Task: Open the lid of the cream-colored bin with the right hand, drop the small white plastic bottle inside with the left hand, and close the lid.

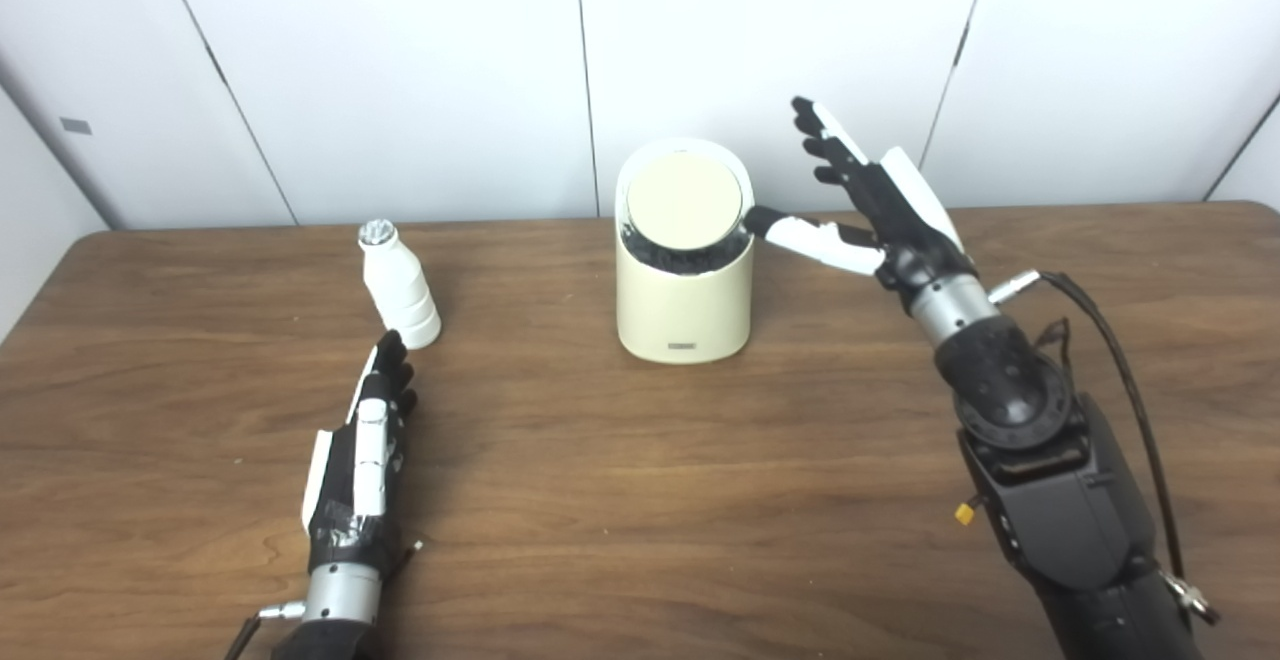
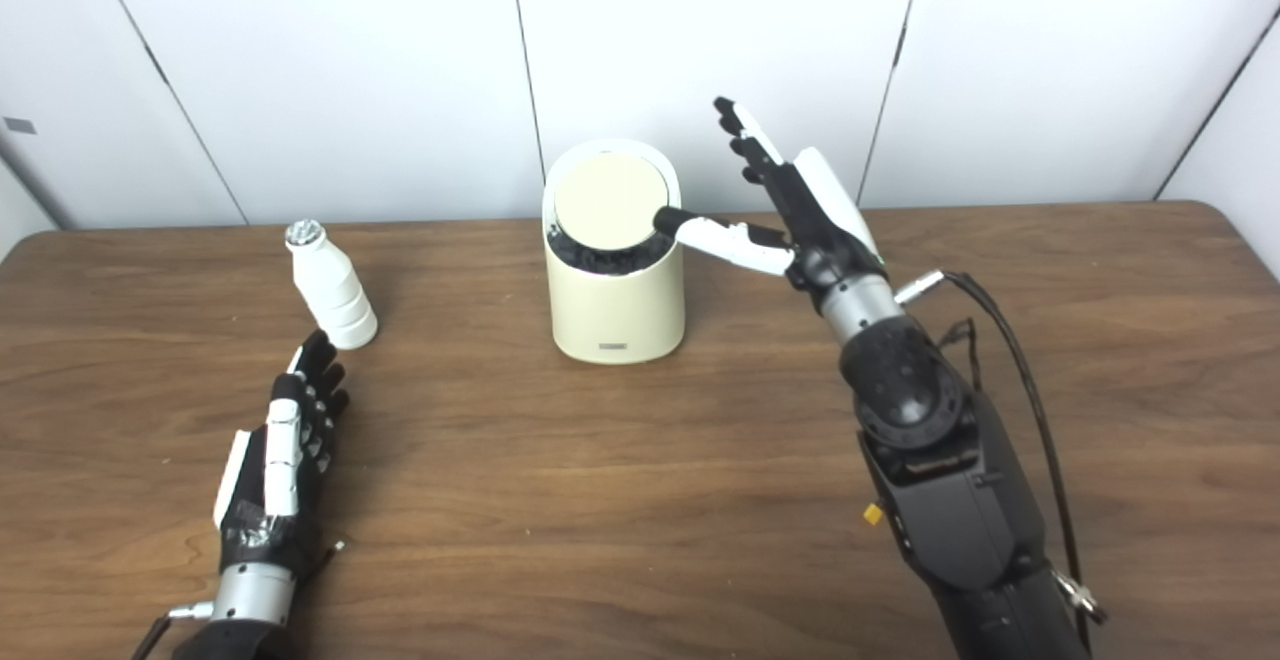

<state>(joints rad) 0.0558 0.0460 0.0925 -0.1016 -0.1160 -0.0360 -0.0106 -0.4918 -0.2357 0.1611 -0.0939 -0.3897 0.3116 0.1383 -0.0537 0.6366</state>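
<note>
The cream-colored bin [image 1: 684, 300] stands at the table's middle back, its round lid [image 1: 684, 200] tilted up with a dark gap under its front edge. My right hand [image 1: 875, 210] is open beside the bin's right side, fingers spread upward and thumb tip just short of the lid's right edge. The small white plastic bottle [image 1: 398, 285] with a silver cap stands upright to the bin's left. My left hand [image 1: 362, 450] is held open above the table just in front of the bottle, fingertips close to it, holding nothing.
The brown wooden table [image 1: 640, 500] reaches the white panelled wall [image 1: 400, 70] behind. A black cable [image 1: 1120, 360] loops off my right forearm.
</note>
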